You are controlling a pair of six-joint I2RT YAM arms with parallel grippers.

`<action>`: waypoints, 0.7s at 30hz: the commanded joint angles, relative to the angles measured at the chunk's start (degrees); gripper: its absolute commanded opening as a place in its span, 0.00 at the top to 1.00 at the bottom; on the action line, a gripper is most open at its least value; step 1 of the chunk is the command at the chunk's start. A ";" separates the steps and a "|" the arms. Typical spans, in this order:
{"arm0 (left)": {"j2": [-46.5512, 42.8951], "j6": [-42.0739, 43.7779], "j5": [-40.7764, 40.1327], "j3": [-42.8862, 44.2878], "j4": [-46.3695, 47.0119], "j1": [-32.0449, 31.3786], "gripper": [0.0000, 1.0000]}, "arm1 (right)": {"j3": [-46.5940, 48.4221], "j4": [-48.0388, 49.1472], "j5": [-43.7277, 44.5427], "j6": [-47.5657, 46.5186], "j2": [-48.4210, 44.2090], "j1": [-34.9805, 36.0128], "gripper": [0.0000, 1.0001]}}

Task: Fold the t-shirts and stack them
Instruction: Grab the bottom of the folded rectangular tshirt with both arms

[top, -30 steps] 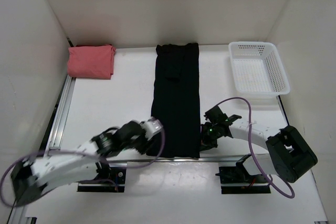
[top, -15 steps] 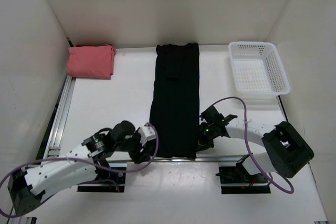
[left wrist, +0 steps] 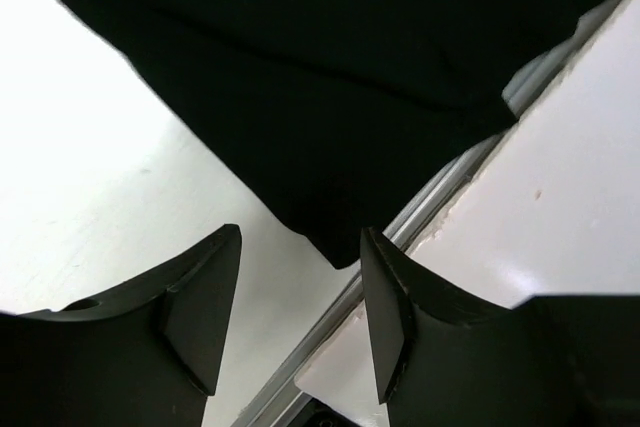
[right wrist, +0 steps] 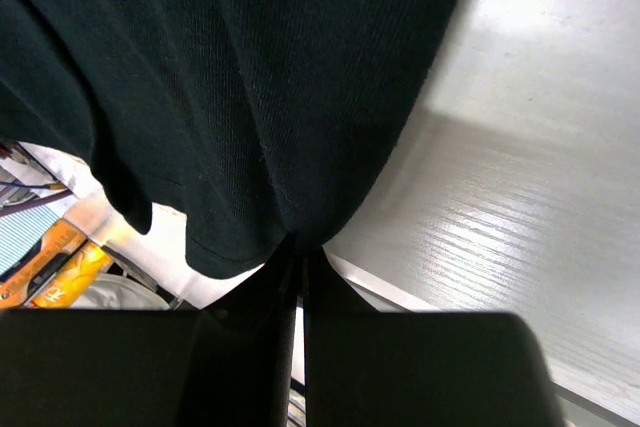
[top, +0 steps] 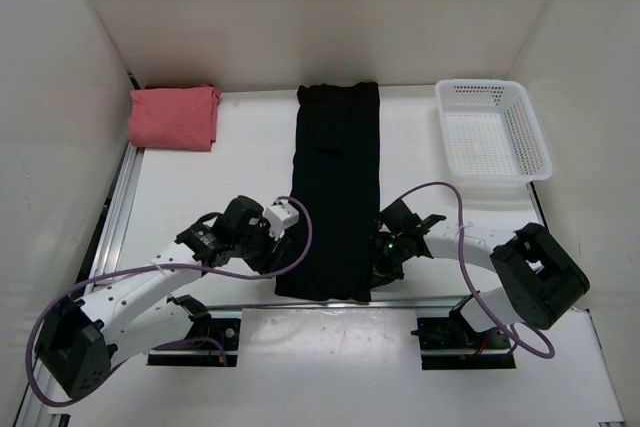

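Observation:
A black t-shirt point(top: 335, 187) lies as a long narrow strip down the middle of the table, its near end at the front edge. My right gripper point(top: 383, 255) is shut on that strip's right near edge; in the right wrist view the closed fingertips point(right wrist: 300, 247) pinch a bunched fold of the black cloth point(right wrist: 250, 97). My left gripper point(top: 268, 259) hovers open just left of the strip's near left corner. In the left wrist view that corner point(left wrist: 335, 242) sits just beyond the gripper point(left wrist: 300, 237), nothing between the fingers. A salmon pink t-shirt point(top: 173, 117) lies folded at the back left.
A white mesh basket point(top: 493, 127) stands at the back right. A metal rail point(left wrist: 440, 197) runs along the table's front edge right beside the shirt's corner. White walls close in the back and both sides. Purple cables loop from both arms.
My left arm moved a little but stayed by the shirt's near left corner. My right gripper shifted slightly left, and the shirt's near end slid left with it.

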 commanded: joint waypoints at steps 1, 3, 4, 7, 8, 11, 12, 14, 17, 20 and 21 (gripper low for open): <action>-0.51 0.12 -5.38 -3.68 1.94 -3.35 0.40 | -0.15 -1.81 5.77 -1.88 1.49 0.42 0.98; -2.60 0.12 -11.87 -2.91 8.78 -2.83 0.40 | -0.15 -1.81 5.77 -1.88 2.02 0.42 0.98; -3.31 0.12 -11.89 -1.68 10.90 -1.79 0.40 | -0.15 -1.81 5.77 -1.88 2.63 0.42 0.98; -4.37 0.12 -3.30 0.62 14.52 1.12 0.36 | -0.15 -1.81 5.77 -1.88 3.16 0.42 0.98; -4.37 0.12 -2.50 0.01 14.52 1.13 0.36 | -0.15 -1.81 5.77 -1.88 3.16 0.42 0.98; -8.56 0.12 -0.74 -10.69 14.52 1.13 0.36 | -0.15 -1.81 5.77 -1.88 3.69 0.94 0.98; -10.07 0.12 -2.21 -13.24 14.52 0.60 0.36 | -0.15 -1.81 5.77 -1.88 3.69 0.94 0.98; -11.92 0.12 -5.03 -17.73 13.91 0.60 0.34 | -0.68 -1.81 5.77 -1.88 4.21 1.55 0.98; -12.45 0.12 -4.87 -20.64 13.38 0.60 0.32 | -0.68 -1.81 5.77 -1.88 5.44 1.56 0.98; -12.46 0.12 -6.09 -22.14 13.38 0.60 0.31 | -0.68 -1.81 5.77 -2.50 6.85 1.56 0.98; -12.46 0.12 -6.09 -22.15 13.38 1.38 0.31 | -0.68 -1.81 5.77 -2.50 6.86 1.56 0.98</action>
